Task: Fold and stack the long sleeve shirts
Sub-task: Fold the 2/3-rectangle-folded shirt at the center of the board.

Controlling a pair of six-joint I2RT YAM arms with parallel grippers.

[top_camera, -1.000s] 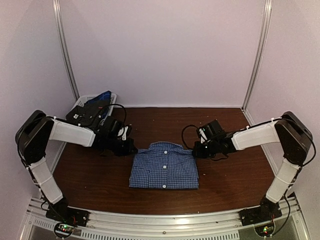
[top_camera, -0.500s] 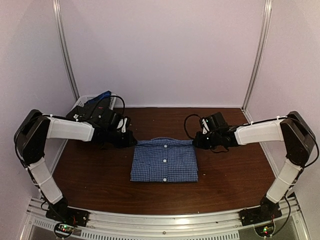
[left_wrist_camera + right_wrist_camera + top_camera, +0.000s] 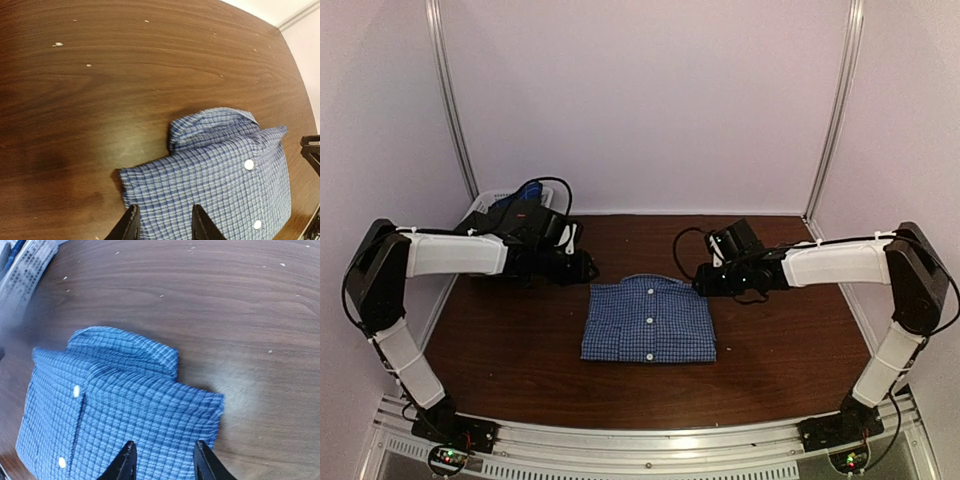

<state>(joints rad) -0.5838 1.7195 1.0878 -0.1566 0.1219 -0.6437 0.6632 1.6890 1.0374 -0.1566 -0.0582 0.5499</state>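
Note:
A folded blue checked shirt (image 3: 650, 325) lies flat in the middle of the brown table, collar at the far side, buttons up. My left gripper (image 3: 582, 270) is at the shirt's far left corner. In the left wrist view its fingers (image 3: 162, 220) stand apart over the shoulder edge of the shirt (image 3: 220, 170), pinching no cloth. My right gripper (image 3: 700, 282) is at the far right corner. In the right wrist view its fingers (image 3: 162, 457) stand apart over the shirt's shoulder (image 3: 115, 405), pinching no cloth.
A white basket (image 3: 485, 205) with dark and blue clothes (image 3: 520, 215) stands at the back left corner, just behind the left arm. Its rim shows in the right wrist view (image 3: 25, 265). White walls and metal posts enclose the table.
Both grippers have moved towards the back of the table. The shirt has slid a little that way with them and now lies flatter at the collar.

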